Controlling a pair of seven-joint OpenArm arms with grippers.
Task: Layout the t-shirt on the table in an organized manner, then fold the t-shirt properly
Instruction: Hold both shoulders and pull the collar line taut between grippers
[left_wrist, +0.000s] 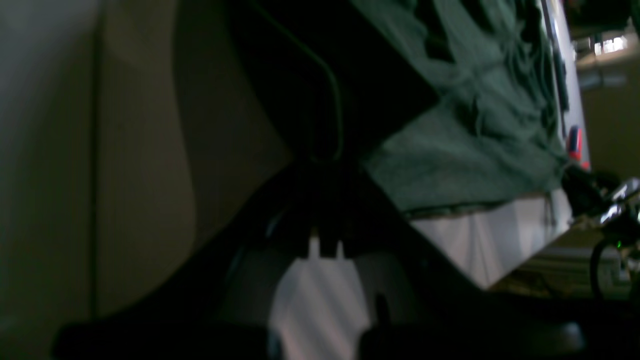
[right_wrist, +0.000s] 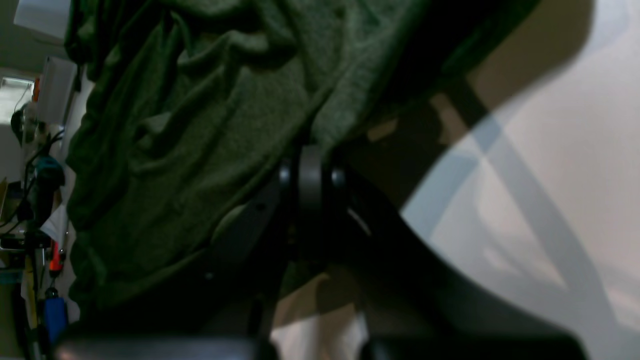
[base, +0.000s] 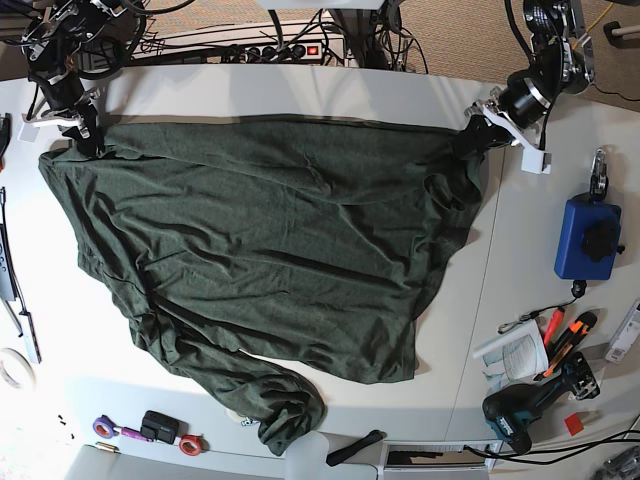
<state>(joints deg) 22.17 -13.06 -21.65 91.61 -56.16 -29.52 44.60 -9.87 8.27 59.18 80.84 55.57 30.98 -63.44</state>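
Both arms reach out to the far side of the table (base: 300, 95), one at each far corner of the t-shirt (base: 260, 260). The right gripper (base: 82, 135) is pinched tight on the shirt's far edge, fabric bunched between its fingers in its wrist view. The left gripper (base: 478, 135) is angled down and closed at the opposite far corner, seemingly on the cloth. The green shirt lies spread across the white tabletop, wrinkled, one sleeve trailing toward the near edge.
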